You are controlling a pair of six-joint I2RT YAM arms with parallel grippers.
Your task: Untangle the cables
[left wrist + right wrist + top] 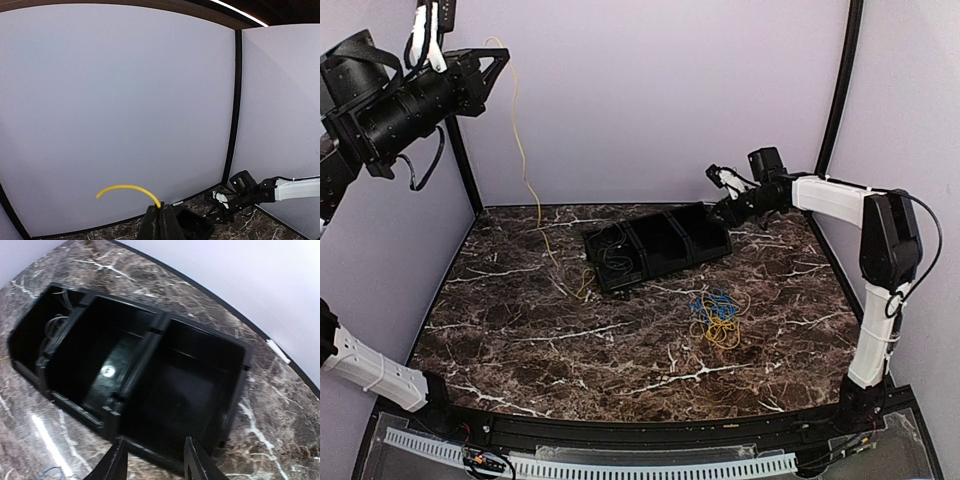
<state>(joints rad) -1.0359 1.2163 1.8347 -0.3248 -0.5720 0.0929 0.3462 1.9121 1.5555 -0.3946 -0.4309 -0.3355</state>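
The left gripper (498,62) is raised high above the far left corner of the dark brown, white-veined marble counter (520,340). It is clenched on one thin yellow cable (525,170). In the left wrist view its fingers (159,222) are pressed together, with the cable's end arching out to the left above them. From the gripper the cable hangs down in front of the pale back wall to the counter, where it ends in a small loop just beside the left end of the black plastic three-compartment tray (670,268).

The right gripper (718,192) hovers over the tray's right end. Its fingers (117,462) are released and spread apart, with nothing between them, above the near wall of the right compartment.

A small tangled bundle of yellow and blue looped cables (715,318) lies on the counter in front of the tray, apart from it and from both grippers. A few thin wire loops (52,325) lie in the tray's left compartment; their colour is unclear.
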